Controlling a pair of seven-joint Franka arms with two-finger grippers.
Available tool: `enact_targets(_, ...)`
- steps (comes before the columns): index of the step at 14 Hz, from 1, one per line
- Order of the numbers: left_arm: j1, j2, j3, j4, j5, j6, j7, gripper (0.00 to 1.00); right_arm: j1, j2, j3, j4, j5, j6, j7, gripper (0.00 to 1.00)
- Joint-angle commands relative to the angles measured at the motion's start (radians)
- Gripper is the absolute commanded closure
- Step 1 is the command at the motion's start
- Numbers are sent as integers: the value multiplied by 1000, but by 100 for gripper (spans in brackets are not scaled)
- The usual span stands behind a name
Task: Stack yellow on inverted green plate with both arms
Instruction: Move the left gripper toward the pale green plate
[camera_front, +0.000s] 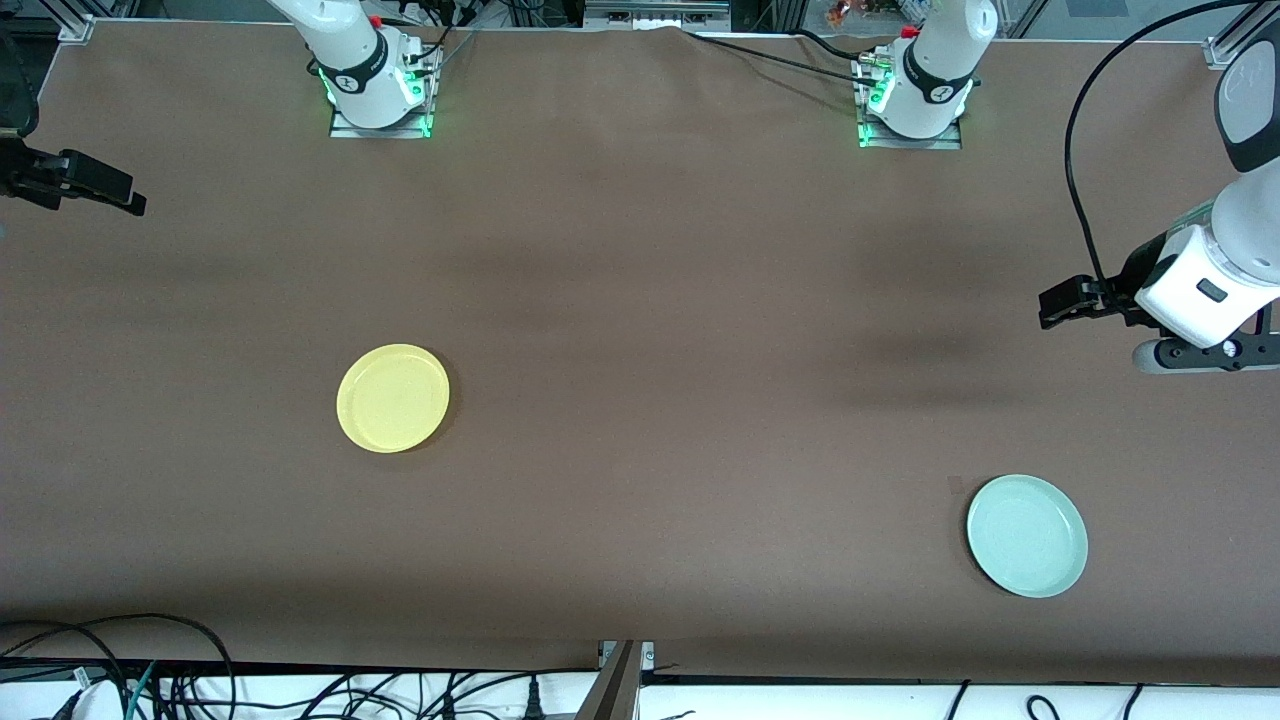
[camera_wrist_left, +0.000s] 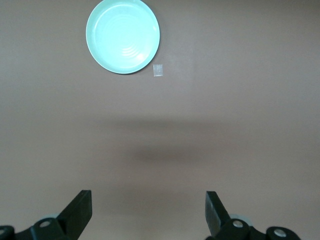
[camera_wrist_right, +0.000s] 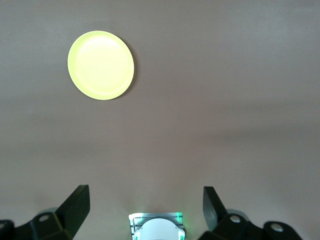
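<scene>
both plates lie rim-up on the bench (camera_front: 640, 300), well apart: yellow (camera_front: 393, 398) toward the right arm's end, green plate (camera_front: 1027, 535) nearer the camera. left gripper (camera_wrist_left: 148, 210) and right gripper (camera_wrist_right: 145, 205) hang released, waiting clear.

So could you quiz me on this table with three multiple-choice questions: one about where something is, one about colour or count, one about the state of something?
1. Which plate lies nearer the front camera?
A. green plate
B. yellow plate
C. both equally near

2. How many plates are on the table?
A. one
B. two
C. three

3. How does the green plate lie?
A. upside down
B. rim up
C. stacked under the yellow plate

Answers:
1 A, it sits lower in the front view.
2 B, one yellow and one green.
3 B, the left wrist view shows its hollow with rings inside.

Both the left gripper and right gripper hang open in the air, touching nothing.
</scene>
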Motion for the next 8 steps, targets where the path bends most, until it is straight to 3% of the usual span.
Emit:
enact_targets(1, 7, -51, -4, 7, -18, -27, 13, 0, 0, -9, 1, 10, -3, -18, 3, 0)
enact_targets(8, 16, -82, 8, 8, -18, -25, 13, 0, 0, 2, 5, 10, -3, 18, 4, 0)
